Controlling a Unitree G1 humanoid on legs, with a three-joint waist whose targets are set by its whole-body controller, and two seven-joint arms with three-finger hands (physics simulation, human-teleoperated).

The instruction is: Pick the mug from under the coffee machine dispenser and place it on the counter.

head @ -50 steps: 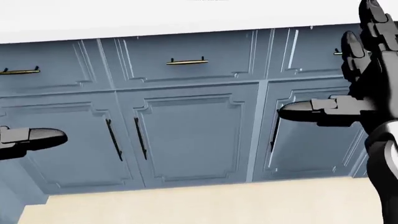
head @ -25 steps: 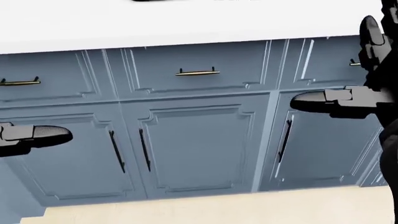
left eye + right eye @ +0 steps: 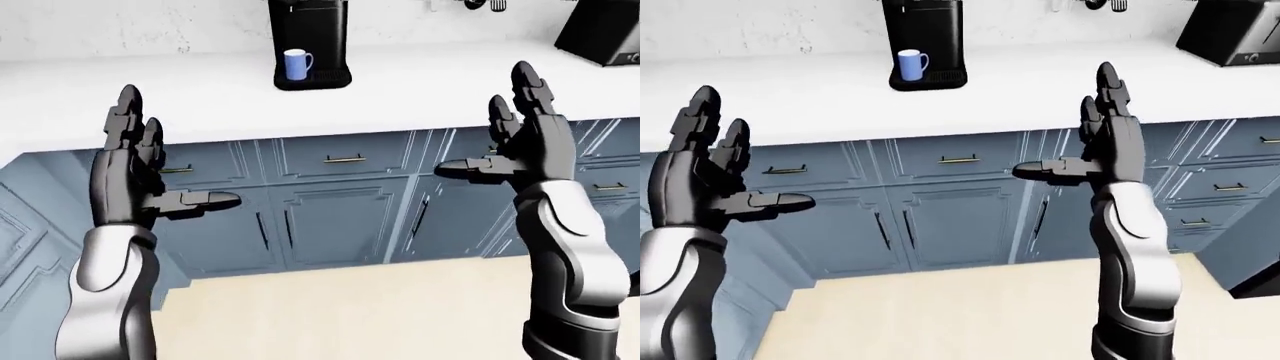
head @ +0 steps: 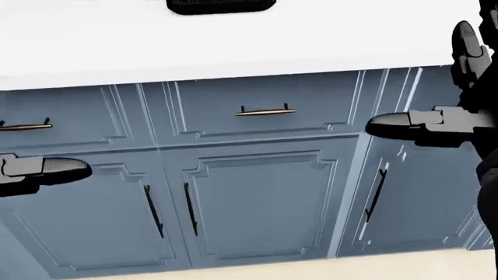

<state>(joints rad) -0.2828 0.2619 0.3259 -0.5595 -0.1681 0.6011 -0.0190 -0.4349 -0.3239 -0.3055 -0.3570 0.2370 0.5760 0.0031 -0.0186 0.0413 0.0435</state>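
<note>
- L hand [image 3: 135,176] is raised, palm upright, fingers spread and pointing up, thumb sticking out sideways toward the other hand; holds nothing.
- R hand [image 3: 520,142] has the same pose: fingers up and apart, thumb pointing toward L hand; empty.
- Blue mug [image 3: 296,64] sits upright on the base of the black coffee machine [image 3: 309,37], under its dispenser, handle to the eye view's right. It's well above and beyond both hands, between them, somewhat nearer L hand's side.
- White counter [image 3: 420,90] runs across behind the fingertips; both hands hang short of its edge, w/ blue-grey cabinets [image 3: 330,217] showing between and behind them.
- Dark appliance [image 3: 605,30] stands on the counter, up and to the right of R hand.
- Head view shows the thumbs, cabinet doors, drawer handles & counter edge.
</note>
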